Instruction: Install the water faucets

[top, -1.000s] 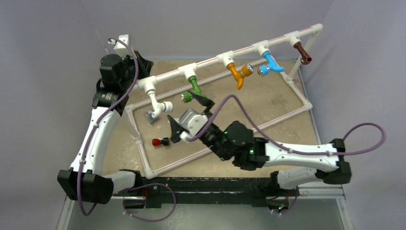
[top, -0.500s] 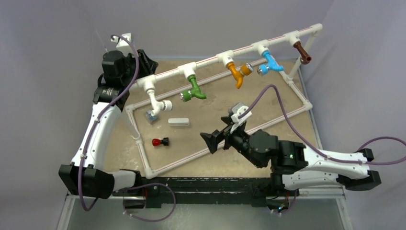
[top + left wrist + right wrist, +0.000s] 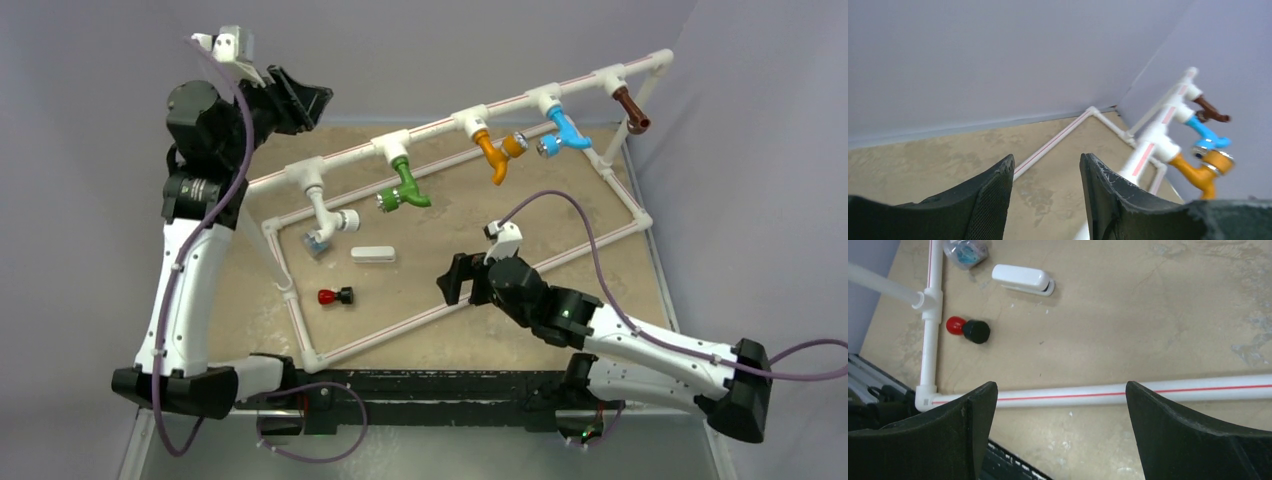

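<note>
Five water faucets hang from tee fittings on the raised white pipe rail (image 3: 435,132): white (image 3: 328,215), green (image 3: 405,186), orange (image 3: 494,156), blue (image 3: 563,131) and brown (image 3: 631,108). My left gripper (image 3: 320,100) is high over the far left corner, beyond the rail's left end, open and empty. Its wrist view shows its fingertips (image 3: 1007,167) apart over bare board, with the orange (image 3: 1198,172), blue (image 3: 1204,134) and brown (image 3: 1211,110) faucets to the right. My right gripper (image 3: 448,283) hovers wide open and empty above the near frame pipe (image 3: 1098,392).
A white pipe frame (image 3: 390,325) lies on the tan board. Inside it sit a small white flat piece (image 3: 372,254), a red-and-black piece (image 3: 335,296) and a clear bluish item (image 3: 316,243) under the white faucet. Grey walls stand close behind and to the right.
My left gripper opened and lifted up and back from the rail's left end. The right arm drew back toward the near right, uncovering the small white flat piece.
</note>
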You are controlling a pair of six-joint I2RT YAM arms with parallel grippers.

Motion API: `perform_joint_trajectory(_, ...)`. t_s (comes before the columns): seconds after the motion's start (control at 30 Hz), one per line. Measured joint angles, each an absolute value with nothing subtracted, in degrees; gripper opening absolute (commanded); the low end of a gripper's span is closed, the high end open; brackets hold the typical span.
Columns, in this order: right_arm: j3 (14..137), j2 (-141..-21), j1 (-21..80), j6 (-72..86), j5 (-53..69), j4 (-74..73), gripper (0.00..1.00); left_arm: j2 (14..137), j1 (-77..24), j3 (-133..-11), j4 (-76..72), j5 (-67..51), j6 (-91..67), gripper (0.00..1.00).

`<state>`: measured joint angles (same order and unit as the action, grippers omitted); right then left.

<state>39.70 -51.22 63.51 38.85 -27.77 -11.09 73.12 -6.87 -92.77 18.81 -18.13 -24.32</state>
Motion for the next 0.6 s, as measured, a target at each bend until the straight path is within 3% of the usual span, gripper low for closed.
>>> perform_joint_trajectory(0.33, 36.36, -59.64, 39.2, 36.93, -10.92, 0.78, 0.99, 58.0, -6.9, -87.13, 14.13, -39.99, -28.56, 0.5)
perform_joint_trajectory(0.6, 39.94, -58.59, 37.28, 38.0, -14.92, 0.91, 0.99, 43.2, -6.96, -70.19, 12.71, -61.36, -33.93, 0.5)
